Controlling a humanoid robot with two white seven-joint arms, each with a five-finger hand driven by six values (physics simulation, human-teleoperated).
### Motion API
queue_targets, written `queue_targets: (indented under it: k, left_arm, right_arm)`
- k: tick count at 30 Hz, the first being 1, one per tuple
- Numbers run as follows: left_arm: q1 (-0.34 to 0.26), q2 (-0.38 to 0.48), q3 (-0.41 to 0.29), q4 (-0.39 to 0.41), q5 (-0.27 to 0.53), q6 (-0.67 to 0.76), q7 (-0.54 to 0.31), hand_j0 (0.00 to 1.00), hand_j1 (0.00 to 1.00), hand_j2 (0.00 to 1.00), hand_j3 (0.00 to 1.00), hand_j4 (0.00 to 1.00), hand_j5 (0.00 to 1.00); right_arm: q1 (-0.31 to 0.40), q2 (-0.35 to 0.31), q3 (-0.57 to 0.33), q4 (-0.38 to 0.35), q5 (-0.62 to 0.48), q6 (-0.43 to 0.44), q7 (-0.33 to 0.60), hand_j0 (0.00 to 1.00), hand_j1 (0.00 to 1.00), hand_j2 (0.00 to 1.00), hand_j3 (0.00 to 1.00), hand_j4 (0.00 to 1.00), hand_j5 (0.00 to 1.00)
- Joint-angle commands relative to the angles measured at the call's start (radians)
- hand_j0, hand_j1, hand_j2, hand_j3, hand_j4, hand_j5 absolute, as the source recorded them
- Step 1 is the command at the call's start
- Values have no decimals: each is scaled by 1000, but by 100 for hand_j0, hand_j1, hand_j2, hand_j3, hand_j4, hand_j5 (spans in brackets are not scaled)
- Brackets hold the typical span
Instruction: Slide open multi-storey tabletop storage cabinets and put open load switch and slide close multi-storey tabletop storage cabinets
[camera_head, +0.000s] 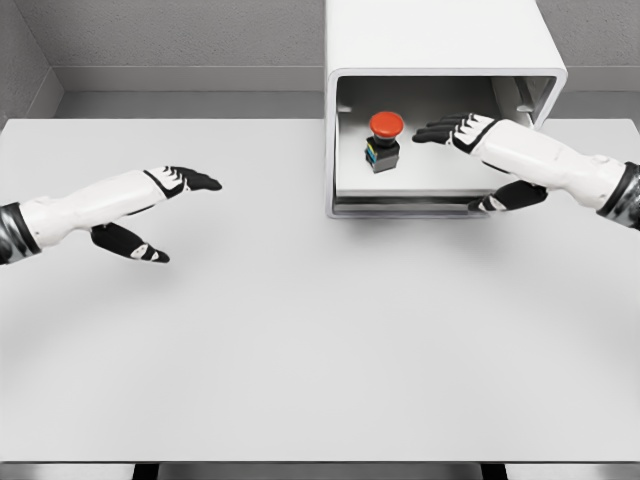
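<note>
Broadly: white table (300, 350), white storage cabinet (440, 60) at its far edge, compartment open toward the camera. Left hand (165, 205) over the table's left side, fingers extended, holding nothing. Right hand (470, 150) reaching into the compartment, fingers extended, empty. Red-capped load switch (384, 140) upright inside, just left of the right fingertips.

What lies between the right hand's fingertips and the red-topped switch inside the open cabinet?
Nothing: in the head view, only bare cabinet floor separates the right hand from the switch.
</note>
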Motion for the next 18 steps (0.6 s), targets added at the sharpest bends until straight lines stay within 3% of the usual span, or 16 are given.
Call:
queue_targets:
  k: [1, 9, 18]
  left_arm:
    - [0, -14, 6, 9, 12, 2, 0, 100, 100, 100, 100, 100, 100]
    - [15, -66, 7, 49, 13, 2, 0, 100, 100, 100, 100, 100, 100]
    - [32, -63, 23, 42, 10, 2, 7, 100, 100, 100, 100, 100, 100]
  right_arm:
    - [0, 17, 5, 24, -4, 2, 11, 100, 100, 100, 100, 100, 100]
    - [-37, 45, 20, 98, -4, 2, 20, 100, 100, 100, 100, 100, 100]
    - [-95, 109, 39, 199, 21, 2, 34, 100, 100, 100, 100, 100, 100]
